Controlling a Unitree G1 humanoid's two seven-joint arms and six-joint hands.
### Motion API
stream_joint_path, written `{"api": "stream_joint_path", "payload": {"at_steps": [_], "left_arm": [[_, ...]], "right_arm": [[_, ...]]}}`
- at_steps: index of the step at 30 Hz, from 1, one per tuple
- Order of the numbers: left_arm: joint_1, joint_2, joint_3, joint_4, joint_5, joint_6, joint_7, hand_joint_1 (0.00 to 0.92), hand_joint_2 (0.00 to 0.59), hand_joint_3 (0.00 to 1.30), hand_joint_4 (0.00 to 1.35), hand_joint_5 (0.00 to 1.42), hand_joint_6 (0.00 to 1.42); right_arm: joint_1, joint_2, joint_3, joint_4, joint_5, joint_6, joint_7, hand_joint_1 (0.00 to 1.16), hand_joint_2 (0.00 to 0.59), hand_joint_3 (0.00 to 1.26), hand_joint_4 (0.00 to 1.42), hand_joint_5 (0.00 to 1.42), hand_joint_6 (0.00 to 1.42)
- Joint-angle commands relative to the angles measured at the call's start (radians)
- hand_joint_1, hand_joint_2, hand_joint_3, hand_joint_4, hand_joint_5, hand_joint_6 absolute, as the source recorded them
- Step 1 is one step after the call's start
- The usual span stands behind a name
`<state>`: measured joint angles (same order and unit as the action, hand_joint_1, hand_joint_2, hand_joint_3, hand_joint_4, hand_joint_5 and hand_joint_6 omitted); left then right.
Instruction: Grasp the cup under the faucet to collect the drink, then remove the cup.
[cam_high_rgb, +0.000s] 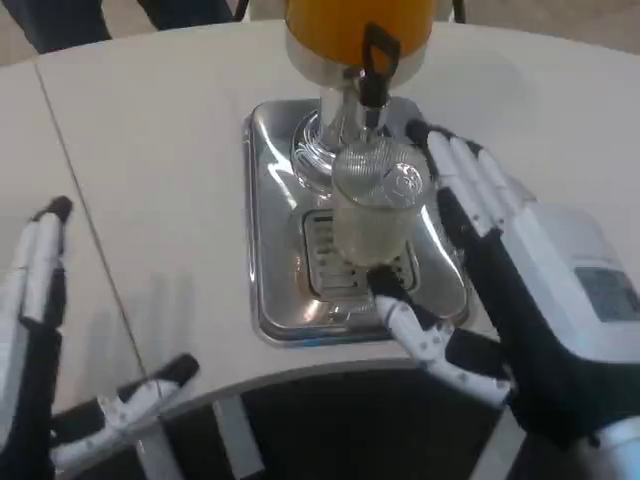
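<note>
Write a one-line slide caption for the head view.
Right robot hand open beside a clear cup under the orange dispenser's faucet.

Head view, seemingly close, looking down.

Cup (378, 205) sits on the drip tray (270, 260) right under the faucet (374, 70), so no way in from above. Dispenser column (340, 120) blocks the far side. Right hand (500, 290) takes up the cup's right and near side, fingers along its far right edge, thumb at its base. Cup's left side is open over the tray. Bare white table (160, 150) left of tray; left hand (45, 350) well apart at the near edge, fingers spread.
</note>
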<state>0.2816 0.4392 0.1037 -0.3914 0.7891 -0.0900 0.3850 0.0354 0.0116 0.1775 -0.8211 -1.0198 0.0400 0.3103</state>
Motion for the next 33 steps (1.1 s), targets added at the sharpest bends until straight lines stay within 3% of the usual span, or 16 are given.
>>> {"api": "stream_joint_path", "payload": {"at_steps": [1, 3, 6, 14, 18, 23, 28, 33], "left_arm": [[0.072, 0.018, -0.016, -0.056, 0.078, -0.018, -0.059, 0.240, 0.094, 0.00, 0.00, 0.08, 0.16], [0.092, 0.020, -0.024, -0.077, 0.110, -0.023, -0.078, 0.223, 0.094, 0.00, 0.00, 0.04, 0.12], [0.111, 0.014, -0.032, -0.100, 0.134, -0.017, -0.120, 0.201, 0.088, 0.00, 0.00, 0.00, 0.07], [0.122, 0.001, -0.030, -0.107, 0.133, -0.023, -0.155, 0.187, 0.090, 0.00, 0.00, 0.00, 0.05], [0.111, -0.007, -0.033, -0.097, 0.119, -0.027, -0.151, 0.186, 0.089, 0.00, 0.00, 0.00, 0.05], [0.105, -0.016, -0.034, -0.091, 0.113, -0.029, -0.152, 0.186, 0.089, 0.00, 0.00, 0.00, 0.05], [0.105, -0.021, -0.030, -0.088, 0.109, -0.031, -0.149, 0.185, 0.089, 0.00, 0.00, 0.00, 0.06], [0.104, -0.026, -0.032, -0.080, 0.104, -0.030, -0.152, 0.185, 0.093, 0.00, 0.00, 0.00, 0.06]], "right_arm": [[-0.036, 0.081, 0.013, 0.011, 0.060, 0.089, -0.017, 0.46, 0.490, 0.00, 0.00, 0.00, 0.06], [-0.041, 0.131, 0.022, 0.002, 0.108, 0.142, -0.026, 0.46, 0.488, 0.00, 0.00, 0.00, 0.06], [-0.065, 0.130, 0.067, -0.013, 0.103, 0.181, -0.054, 0.47, 0.486, 0.00, 0.00, 0.00, 0.06], [-0.225, 0.204, 0.136, 0.027, 0.110, 0.378, -0.138, 0.48, 0.483, 0.00, 0.00, 0.00, 0.07], [-0.336, 0.193, 0.157, 0.059, 0.098, 0.416, -0.188, 0.48, 0.480, 0.00, 0.00, 0.00, 0.07], [-0.396, 0.177, 0.121, 0.097, 0.175, 0.479, -0.224, 0.47, 0.482, 0.00, 0.00, 0.00, 0.06], [-0.417, 0.154, 0.087, 0.128, 0.250, 0.477, -0.259, 0.47, 0.480, 0.00, 0.00, 0.00, 0.06], [-0.436, 0.130, 0.047, 0.149, 0.347, 0.487, -0.247, 0.46, 0.479, 0.00, 0.00, 0.00, 0.05]]}}
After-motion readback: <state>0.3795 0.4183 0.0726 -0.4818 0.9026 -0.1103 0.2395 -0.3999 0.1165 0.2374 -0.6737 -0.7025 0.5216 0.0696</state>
